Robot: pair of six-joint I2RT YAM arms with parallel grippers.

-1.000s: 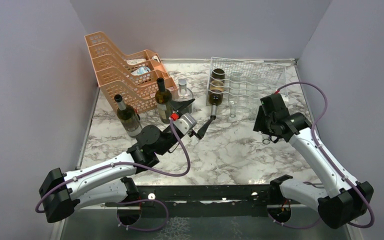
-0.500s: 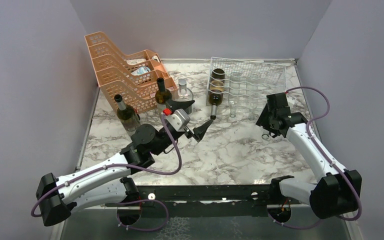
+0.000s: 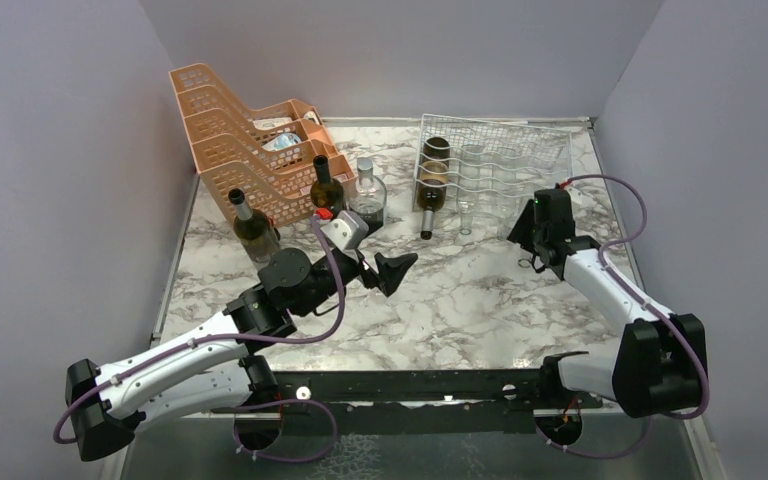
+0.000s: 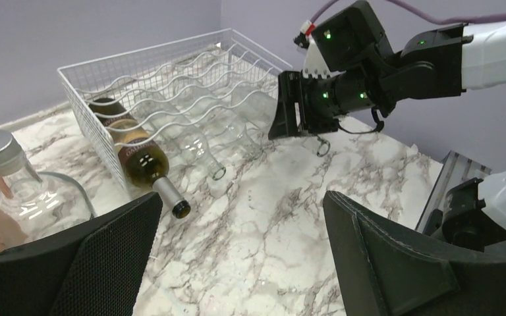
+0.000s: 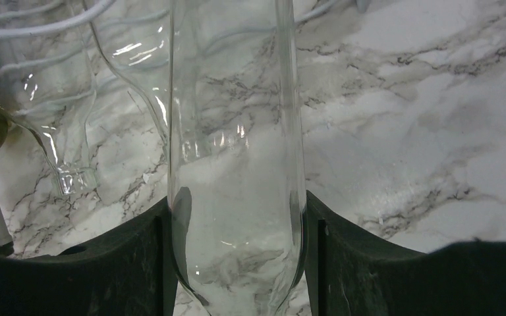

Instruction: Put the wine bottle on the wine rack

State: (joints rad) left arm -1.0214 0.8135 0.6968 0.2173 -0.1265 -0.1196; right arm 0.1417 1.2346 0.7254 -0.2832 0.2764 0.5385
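Right gripper (image 5: 237, 224) clamps the clear wine bottle (image 5: 234, 118) at the wine rack (image 3: 520, 150); seating it in a cradle seems next. Left gripper (image 4: 240, 210) gapes.

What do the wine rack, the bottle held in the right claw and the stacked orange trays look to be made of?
Wine rack: thin metal wire, white or silvery coated, going by its slim wavy rods. Bottle in the right claw: probably clear glass; the marbled table shows through it and it glints. Orange trays: matt perforated plastic, by the moulded grid of holes.
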